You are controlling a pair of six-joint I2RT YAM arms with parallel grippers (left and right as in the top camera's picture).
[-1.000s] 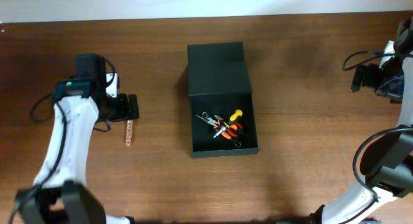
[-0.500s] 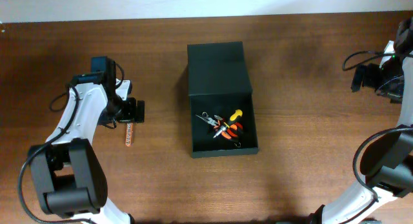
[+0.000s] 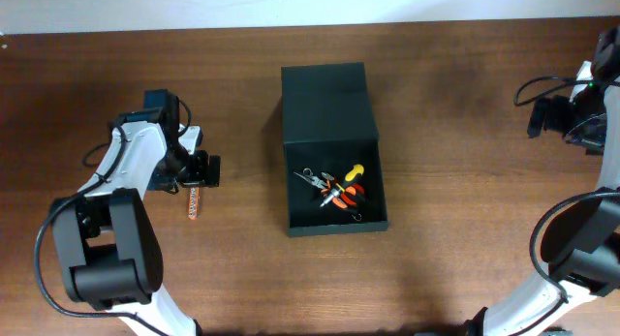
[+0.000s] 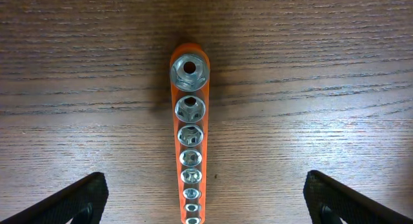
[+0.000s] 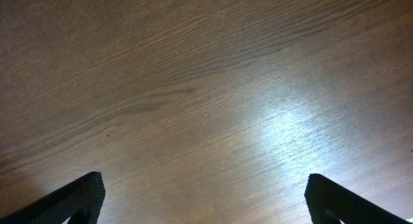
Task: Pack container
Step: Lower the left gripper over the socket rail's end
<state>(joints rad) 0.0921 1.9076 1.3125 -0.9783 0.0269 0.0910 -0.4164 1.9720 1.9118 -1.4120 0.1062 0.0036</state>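
Standing wide apart, the jaws of the left gripper [image 4: 206,201] hold nothing. In the left wrist view, its two fingers [image 4: 77,201] show only at the bottom corners. An orange socket rail [image 4: 189,121] lies flat on the table [image 3: 455,133], centred between them. It runs straight away from the camera, with the largest socket at the far end.

The step in hand looks like picking up this rail, and the line-up already suits it, since the fingers would close across its narrow width. To do it well, I would:

- lower straight down without twisting, so both fingers meet the orange sides together rather than pushing the rail sideways;
- take hold nearer the middle than the end; the overhead view puts the gripper over one end, where the long rail would likely droop or swing;
- go low enough to catch the strip itself, not just the rounded sockets, which could slip.

The container [image 3: 336,227] sits near the middle of the table, well apart from the rail on its left. Its lid [image 3: 325,104] is thrown back on the far side. Some pliers [image 3: 344,194] and other small tools lie inside, leaving bare floor along its right wall, so the rail is best laid in lengthwise there.

The right gripper [image 5: 206,201] is also wide open and empty. It hangs over bare wood at the far right edge, out of the way.
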